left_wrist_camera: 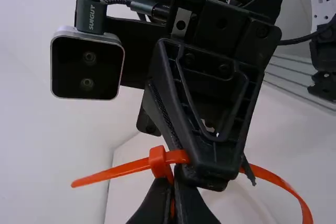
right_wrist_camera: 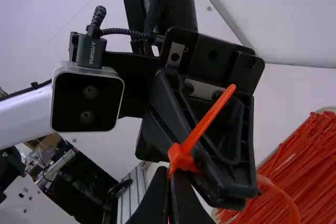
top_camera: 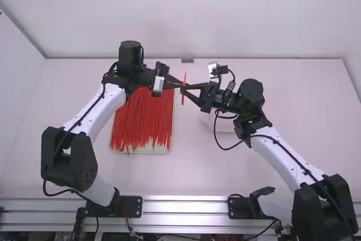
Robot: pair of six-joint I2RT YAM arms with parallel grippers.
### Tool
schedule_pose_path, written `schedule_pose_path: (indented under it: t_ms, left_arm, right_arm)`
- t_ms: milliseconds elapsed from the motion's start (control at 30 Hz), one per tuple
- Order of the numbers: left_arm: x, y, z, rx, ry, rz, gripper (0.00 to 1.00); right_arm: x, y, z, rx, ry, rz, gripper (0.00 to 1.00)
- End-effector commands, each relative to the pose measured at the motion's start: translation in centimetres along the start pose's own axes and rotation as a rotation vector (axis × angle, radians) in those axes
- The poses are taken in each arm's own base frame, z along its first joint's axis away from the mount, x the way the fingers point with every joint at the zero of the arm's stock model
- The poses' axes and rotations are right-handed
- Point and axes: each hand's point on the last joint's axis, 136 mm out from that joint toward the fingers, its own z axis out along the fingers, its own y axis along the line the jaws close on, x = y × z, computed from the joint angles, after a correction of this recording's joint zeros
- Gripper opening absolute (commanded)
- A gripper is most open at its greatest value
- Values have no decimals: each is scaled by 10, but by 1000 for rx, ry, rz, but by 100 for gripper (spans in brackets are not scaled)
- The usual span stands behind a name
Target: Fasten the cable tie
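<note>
left hand (left_wrist_camera: 172, 186): fingers pressed together on the tie (left_wrist_camera: 160, 162), gripping the strap right beside its head.
right hand (left_wrist_camera: 210, 174): meets the left hand tip to tip; its fingers (right_wrist_camera: 169, 184) are drawn together on the same tie, next to the head.
hand position: in the high view the left hand (top_camera: 174, 86) and right hand (top_camera: 190, 89) face each other above the far middle of the counter (top_camera: 282, 94), and the left hand (right_wrist_camera: 226, 190) fronts the right wrist view.
tie: orange-red and held off the counter between the two hands (top_camera: 184, 88). it stands roughly upright in the high view.
tie shape: a straight tail juts from one side of the head (right_wrist_camera: 181, 158), and a curved run of strap bends away from the other side.
pile (top_camera: 141, 119): many loose red ties lying side by side, on the near side of the left hand and left of the middle. it also shows behind the left hand (right_wrist_camera: 307, 156).
tray (top_camera: 152, 151): pale and flat, and it lies under the pile on the counter.
</note>
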Motion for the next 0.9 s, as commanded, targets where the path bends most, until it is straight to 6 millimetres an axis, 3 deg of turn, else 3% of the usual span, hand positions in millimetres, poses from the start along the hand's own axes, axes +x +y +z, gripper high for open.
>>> schedule_pose_path:
  t_ms: [0, 133, 233, 333, 400, 567, 733, 867]
  left_arm:
    - [1, -12, 3, 21, -29, -38, 2]
    - [2, -14, 3, 22, -33, -46, 2]
    - [3, -14, 3, 21, -29, -53, 2]
    - [3, -14, 3, 21, -29, -53, 2]
    - [3, -15, 3, 21, -29, -53, 2]
    - [2, -15, 3, 22, -32, -57, 2]
    - [2, -14, 3, 23, -32, -79, 2]
    - [1, -15, 3, 26, -39, -82, 2]
  right_arm:
    - [-35, -11, -14, 76, -123, -29, 0]
    - [-33, -11, -15, 67, -108, -27, 0]
    - [-27, -6, -14, 39, -79, -37, 16]
    - [-22, -1, -15, 7, -46, -40, 22]
    - [-21, 0, -19, -11, -27, -45, 34]
    - [-18, 1, -29, -40, 11, -43, 51]
    - [-20, 1, -31, -42, 11, -43, 61]
    - [-18, 12, -23, -74, 10, -74, 68]
